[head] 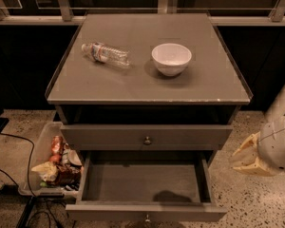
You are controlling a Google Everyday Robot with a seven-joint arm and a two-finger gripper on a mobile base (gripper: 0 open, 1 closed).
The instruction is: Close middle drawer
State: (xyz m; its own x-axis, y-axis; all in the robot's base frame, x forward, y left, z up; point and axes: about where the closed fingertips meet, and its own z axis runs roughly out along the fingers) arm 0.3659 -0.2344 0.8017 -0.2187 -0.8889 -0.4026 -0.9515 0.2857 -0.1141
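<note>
Gripper point(241, 156) low on the right, chunky cream plastic fingers point(247, 146) nearly closed, holding nothing. Just left of the fingers, not touching: middle drawer point(142, 182), pulled open, shallow grey-brown wooden box, plain flat front, small round metal knob point(146, 217). Up-left of the fingers, smooth round white bowl point(171, 58) and crinkly clear plastic bottle point(106, 54) lying flat.

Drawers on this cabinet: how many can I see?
2. The upper drawer sits just under the top; the open drawer below it is pulled out, empty. More may hide below the frame. The claw hangs right of them.
</note>
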